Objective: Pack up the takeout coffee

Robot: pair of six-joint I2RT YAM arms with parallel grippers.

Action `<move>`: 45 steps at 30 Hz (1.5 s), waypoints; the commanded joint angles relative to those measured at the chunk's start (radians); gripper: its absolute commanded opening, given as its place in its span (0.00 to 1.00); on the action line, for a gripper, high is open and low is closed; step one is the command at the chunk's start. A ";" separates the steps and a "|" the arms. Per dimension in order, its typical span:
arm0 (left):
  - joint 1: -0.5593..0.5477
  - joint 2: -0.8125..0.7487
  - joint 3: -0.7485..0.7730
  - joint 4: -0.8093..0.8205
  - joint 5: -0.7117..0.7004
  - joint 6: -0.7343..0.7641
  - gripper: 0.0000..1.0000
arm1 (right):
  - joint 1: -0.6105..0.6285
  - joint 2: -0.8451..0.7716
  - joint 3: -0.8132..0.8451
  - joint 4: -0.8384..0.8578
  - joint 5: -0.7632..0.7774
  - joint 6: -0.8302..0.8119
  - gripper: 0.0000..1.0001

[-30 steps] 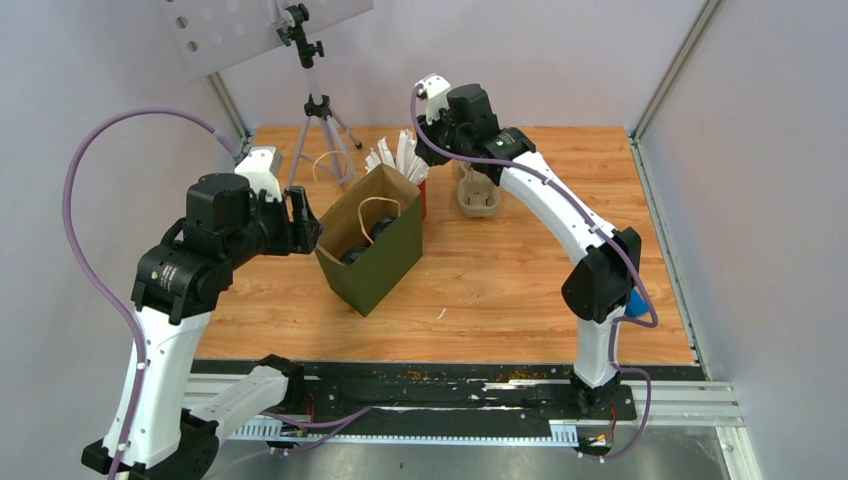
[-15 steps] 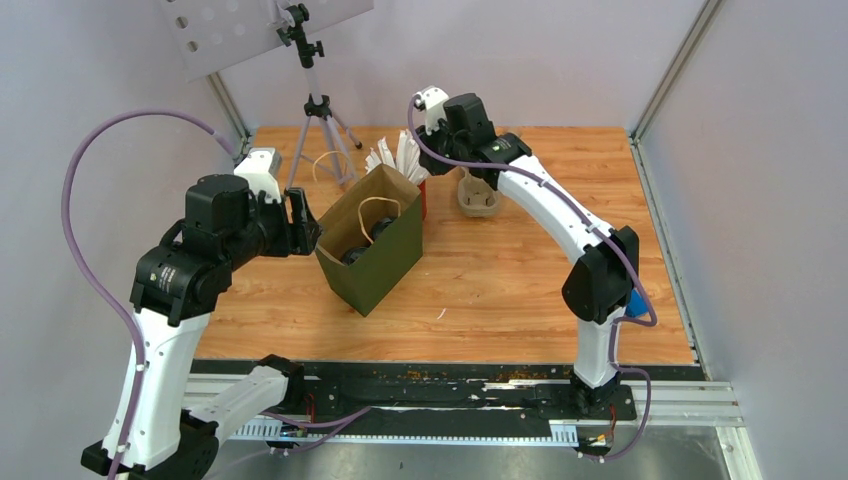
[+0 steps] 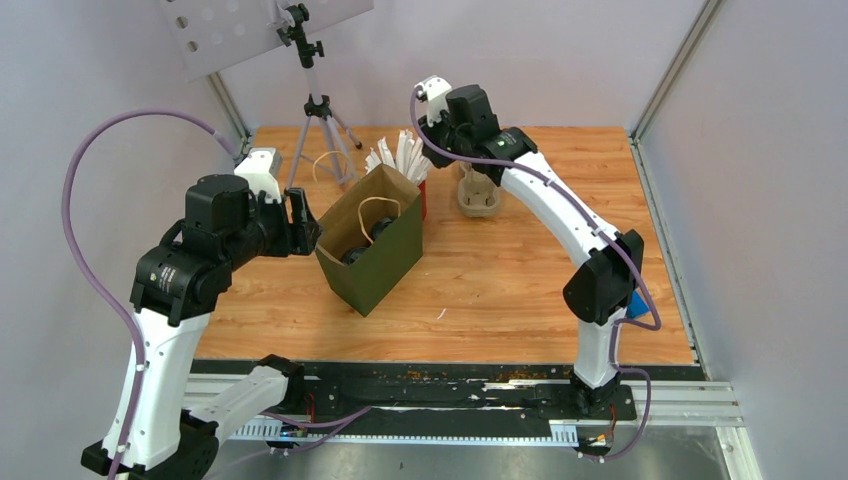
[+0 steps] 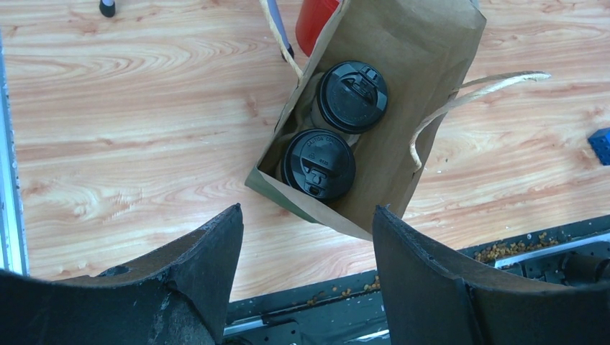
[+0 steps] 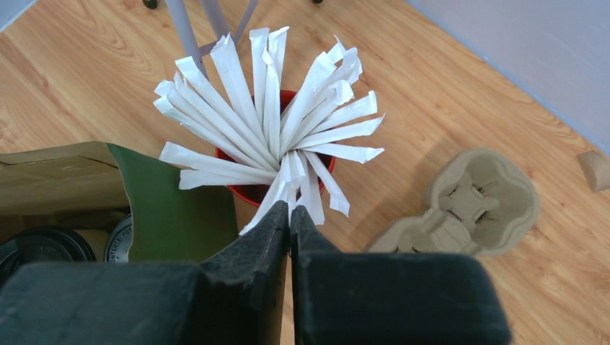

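Note:
Two takeout coffee cups with black lids (image 4: 352, 95) (image 4: 318, 163) stand side by side inside the open brown paper bag (image 4: 424, 57); both lids also show in the top view (image 3: 380, 228) (image 3: 352, 252). My left gripper (image 4: 308, 210) hovers open above the bag's near end, with nothing between its fingers. My right gripper (image 5: 290, 210) is over the red cup of white straws (image 5: 248, 192), just behind the bag. Its tips are pinched together on the lower end of one white straw (image 5: 288, 183).
A beige pulp cup tray (image 5: 475, 201) lies to the right of the straw cup. A tripod (image 3: 318, 110) stands at the back left, behind the bag. The bag's paper handles (image 4: 460, 100) stick out. A small blue object (image 4: 599, 146) sits near the right edge.
My right gripper has closed its jaws at the straws, and its wrist shifted slightly. The left arm, the bag and the cups have not moved.

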 commanded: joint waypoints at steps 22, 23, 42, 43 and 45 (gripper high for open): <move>0.006 -0.003 -0.016 0.058 -0.037 0.042 0.74 | 0.007 -0.425 0.038 -0.090 0.146 0.055 0.00; 0.006 -0.004 -0.019 0.061 -0.035 0.042 0.74 | 0.007 -0.452 0.030 -0.089 0.163 0.060 0.00; 0.006 -0.024 -0.014 0.102 -0.031 -0.004 0.74 | 0.007 -0.661 -0.184 0.064 -0.164 0.331 0.00; 0.006 -0.023 -0.014 0.103 -0.031 -0.003 0.74 | 0.008 -0.660 -0.199 0.076 -0.189 0.351 0.00; 0.006 -0.023 -0.014 0.103 -0.034 -0.004 0.74 | 0.007 -0.654 -0.219 0.089 -0.225 0.387 0.00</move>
